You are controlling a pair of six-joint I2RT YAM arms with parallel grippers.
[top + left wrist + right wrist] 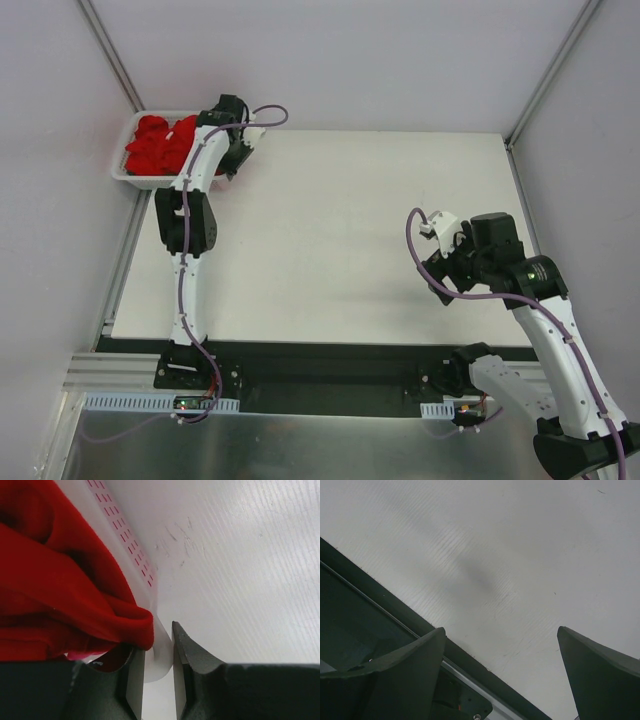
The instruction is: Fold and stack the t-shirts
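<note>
1. The bright red soft cloth t-shirts [158, 146] lie crumpled together inside the white plastic lattice basket [121, 171]. None is out of the basket on the pale desk [350, 230], so the step in hand looks like the first one: pulling a shirt out.
2. The next move, as I judge it, calls for a sure pinch on a single layer of red cloth, then a lift up and away from the basket onto the bare desk beside it, without dragging the basket's wall [122, 535] along.
3. In the left wrist view the red cloth [60, 590] is bunched in deep rounded folds and hangs over the basket's rim. A sliver of pink shows beneath it.
4. The left pincer [159, 630] sits at the basket's rim, its jaws only narrowly apart, with white plastic in the gap and the red fold against the outer side of one finger. I cannot tell whether it grips anything.
5. The right pincer [501, 630] hangs well apart from the basket, jaws spread wide and empty.
</note>
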